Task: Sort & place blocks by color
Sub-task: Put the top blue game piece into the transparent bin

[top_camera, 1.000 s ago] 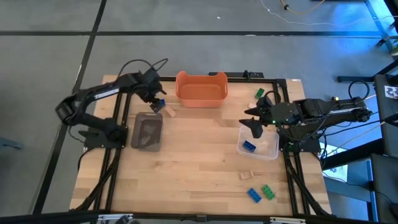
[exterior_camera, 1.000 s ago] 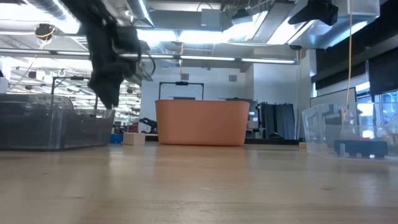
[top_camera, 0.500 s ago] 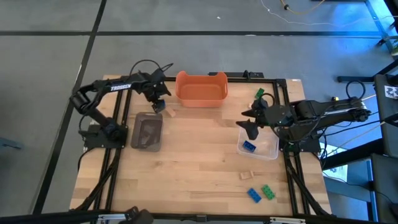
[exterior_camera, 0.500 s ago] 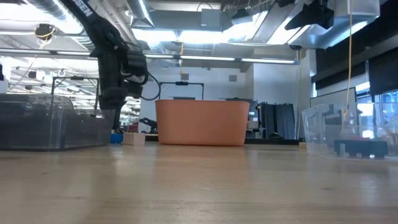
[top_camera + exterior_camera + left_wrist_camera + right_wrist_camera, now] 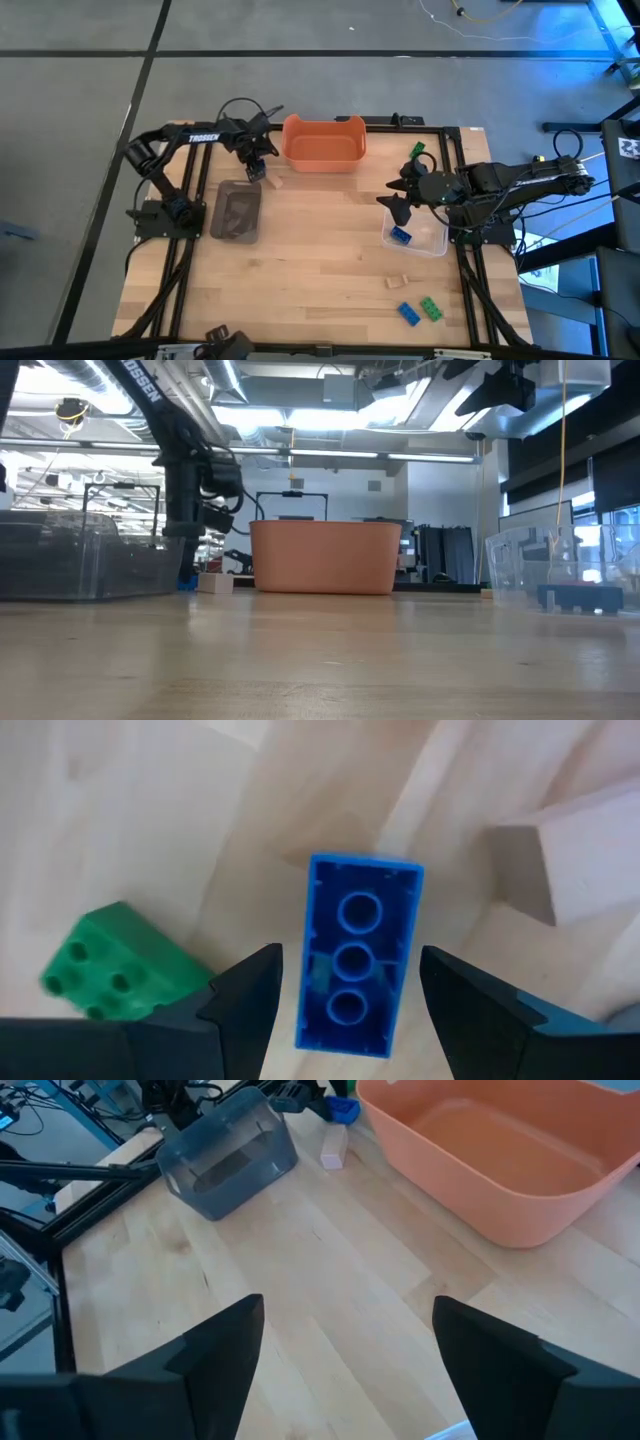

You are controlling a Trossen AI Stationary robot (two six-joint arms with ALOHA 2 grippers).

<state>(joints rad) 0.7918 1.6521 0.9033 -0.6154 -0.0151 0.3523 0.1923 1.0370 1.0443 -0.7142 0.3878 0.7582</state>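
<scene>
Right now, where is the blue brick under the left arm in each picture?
High view: blue brick below the left pincer, beside the orange tub.
Low view: sliver of blue left of the tub.
Left wrist view: centre, between open fingers.
Right wrist view: far off, by the tub.
Shared landmark: the orange tub.

left gripper (image 5: 345,990): pointed straight down, low over table, fingers spread. right gripper (image 5: 398,203): raised, fingers spread, arm extended inward.

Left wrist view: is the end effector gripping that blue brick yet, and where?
No. The blue brick lies on the table between the left end effector's open fingers, which straddle its long sides without touching.
</scene>
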